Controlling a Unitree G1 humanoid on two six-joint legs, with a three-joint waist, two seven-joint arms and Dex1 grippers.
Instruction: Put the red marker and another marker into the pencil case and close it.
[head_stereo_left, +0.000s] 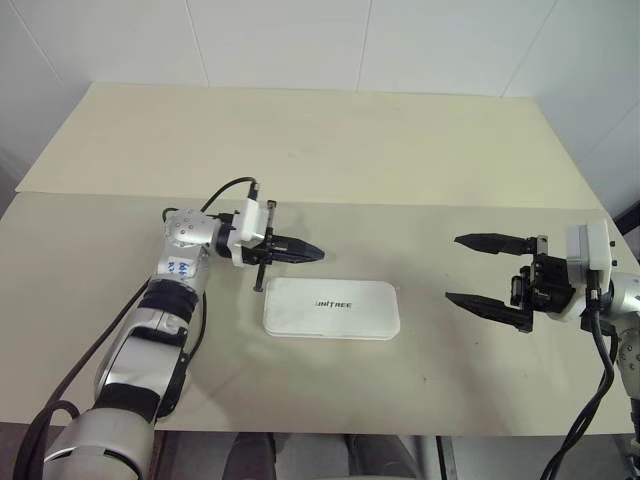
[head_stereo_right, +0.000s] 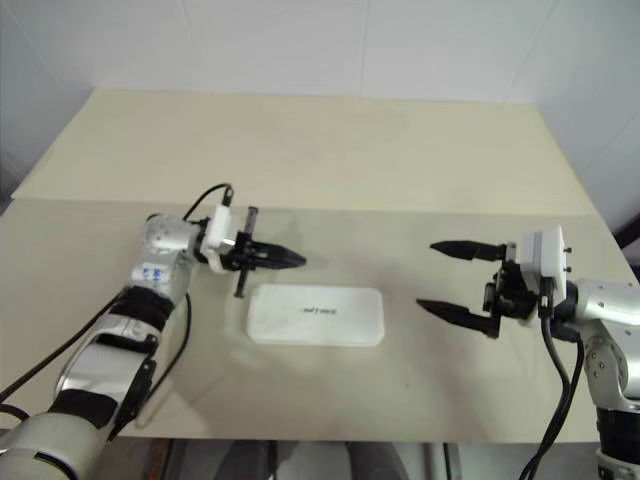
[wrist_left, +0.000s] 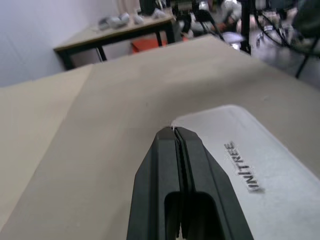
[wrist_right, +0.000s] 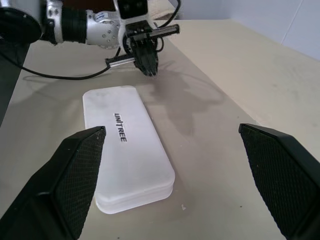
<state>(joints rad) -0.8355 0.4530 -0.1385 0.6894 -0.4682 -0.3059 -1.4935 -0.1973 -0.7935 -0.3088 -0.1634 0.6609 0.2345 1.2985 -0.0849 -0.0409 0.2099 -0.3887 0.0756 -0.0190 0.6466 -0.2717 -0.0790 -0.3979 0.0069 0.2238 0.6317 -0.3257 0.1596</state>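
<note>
case: white UNITREE pencil case (head_stereo_left: 332, 308) lies flat w/ lid shut, mid counter (head_stereo_left: 300, 150), between our two arms
left jaws: left gripper (head_stereo_left: 312, 253) pinched tight, nothing in it, tips just above the case's far edge, near its middle
right jaws: right gripper (head_stereo_left: 490, 272) spread wide, empty, well apart from the case
handling: we'd guess hard plastic, light, slick; prob best taken across the long edges
markers: can't tell where they are
room: pale beige counter, white walls

Pale beige table against white walls

The table (head_stereo_left: 330, 140) top shows a seam running from its left edge to its right; a white panelled wall (head_stereo_left: 300, 40) rises past its far edge; the left wrist view shows a dark-legged side table (wrist_left: 115, 32) carrying clutter
</note>
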